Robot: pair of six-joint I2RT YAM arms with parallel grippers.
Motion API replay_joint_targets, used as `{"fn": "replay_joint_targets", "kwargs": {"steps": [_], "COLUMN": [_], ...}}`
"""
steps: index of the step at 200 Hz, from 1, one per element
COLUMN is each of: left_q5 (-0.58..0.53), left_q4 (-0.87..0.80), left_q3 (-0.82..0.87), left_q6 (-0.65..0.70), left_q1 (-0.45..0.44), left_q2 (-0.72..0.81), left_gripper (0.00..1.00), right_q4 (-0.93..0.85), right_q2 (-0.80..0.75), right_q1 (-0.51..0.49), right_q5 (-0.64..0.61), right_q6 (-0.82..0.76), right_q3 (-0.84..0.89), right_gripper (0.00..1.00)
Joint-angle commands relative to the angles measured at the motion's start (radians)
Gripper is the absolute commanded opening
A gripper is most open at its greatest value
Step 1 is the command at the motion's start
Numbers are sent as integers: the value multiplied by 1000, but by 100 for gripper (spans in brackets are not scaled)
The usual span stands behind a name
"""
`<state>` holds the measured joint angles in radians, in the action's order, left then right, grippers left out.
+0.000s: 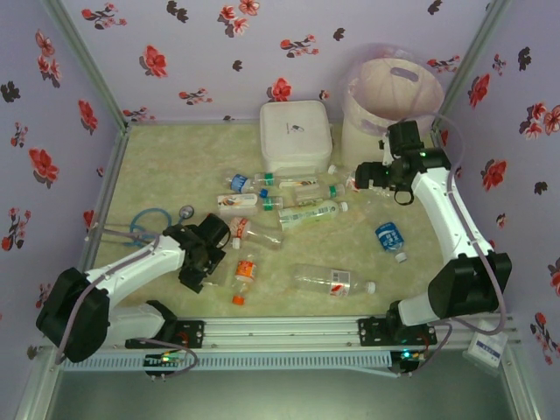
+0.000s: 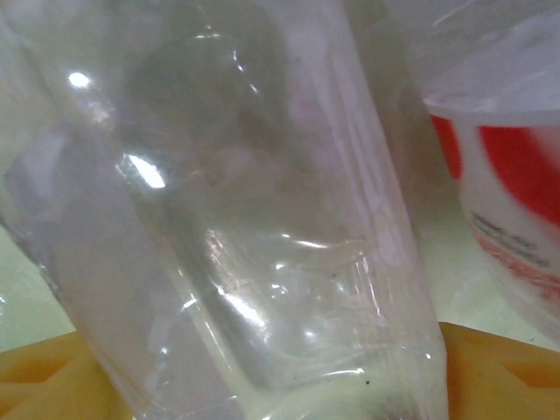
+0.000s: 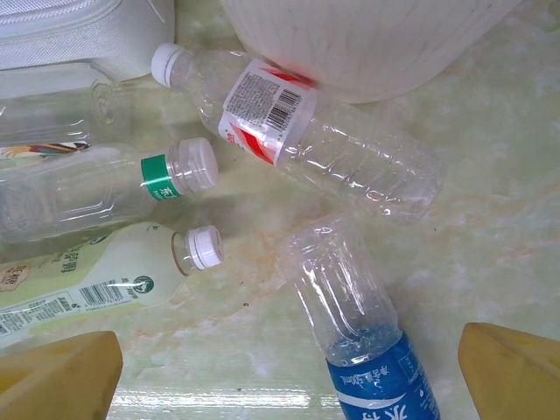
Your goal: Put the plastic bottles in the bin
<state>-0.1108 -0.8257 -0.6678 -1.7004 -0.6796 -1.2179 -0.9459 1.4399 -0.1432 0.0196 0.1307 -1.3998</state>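
Left gripper (image 1: 208, 252) first: from overhead I see it low over the near-left of the pale green marbled table (image 1: 166, 162), forearm stretched flat from its base and wrist bent down among the small clear plastic bottles (image 1: 289, 208) that lie scattered on their sides across the middle. The tall round cream-white bin lined with a pale-pink bag (image 1: 372, 131) stands in the far right corner beside the flat white square lidded box (image 1: 296, 136), and the right gripper (image 1: 372, 175) hangs just in front of it, elbow bent out to the right. On the left wrist camera a clear unlabelled bottle (image 2: 262, 262) sits between the orange fingers (image 2: 44, 376), seemingly touching both, though I cannot tell whether they have clamped it; a red-labelled bottle (image 2: 516, 184) lies just beside. They look empty, so I judge them light, thin-walled, slick and apt to roll or buckle: best taken gently across the mid-body. On the right wrist camera the right gripper (image 3: 280, 381) stands wide open and empty above a blue-labelled bottle (image 3: 367, 350), with a barcode-labelled bottle (image 3: 297, 131) lying against the bin.
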Motion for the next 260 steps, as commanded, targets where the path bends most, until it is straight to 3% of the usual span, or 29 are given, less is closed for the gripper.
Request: {"fn": "replay_joint_targets", "kwargs": {"steps": [1,40,59,76,107,128,148,194,260], "left_q5": [-13,-99,-148,-128,59,319,541,822,891], "left_q4": [-45,-203,-227,-142,207,454,584,686,714], "left_q3": [-44,-262,-409,-531,-606,-593,-600,-632,-640], "left_q6": [1,140,285,491,880,1069,1191,1275,1305], "left_q1": [2,3,4,3,11,48,73,95,94], "left_q2": [11,43,19,-19,-50,-95,-154,-251,-295], "left_gripper": [76,71,67,58,44,36,33,25,19], "right_q4": [-24,-21,-7,-4,10,113,220,322,343], "right_q2": [-33,-36,-30,-29,-24,-14,27,203,392], "right_q1": [-5,-5,-6,-13,-40,-86,-132,-219,-270], "right_q5": [44,169,274,361,527,624,659,626,662], "right_q6": [12,75,117,155,229,329,422,484,500], "right_q3": [-34,-86,-115,-148,-211,-217,-225,-371,-534], "right_gripper": [99,98,94,92,89,86,83,72,68]}}
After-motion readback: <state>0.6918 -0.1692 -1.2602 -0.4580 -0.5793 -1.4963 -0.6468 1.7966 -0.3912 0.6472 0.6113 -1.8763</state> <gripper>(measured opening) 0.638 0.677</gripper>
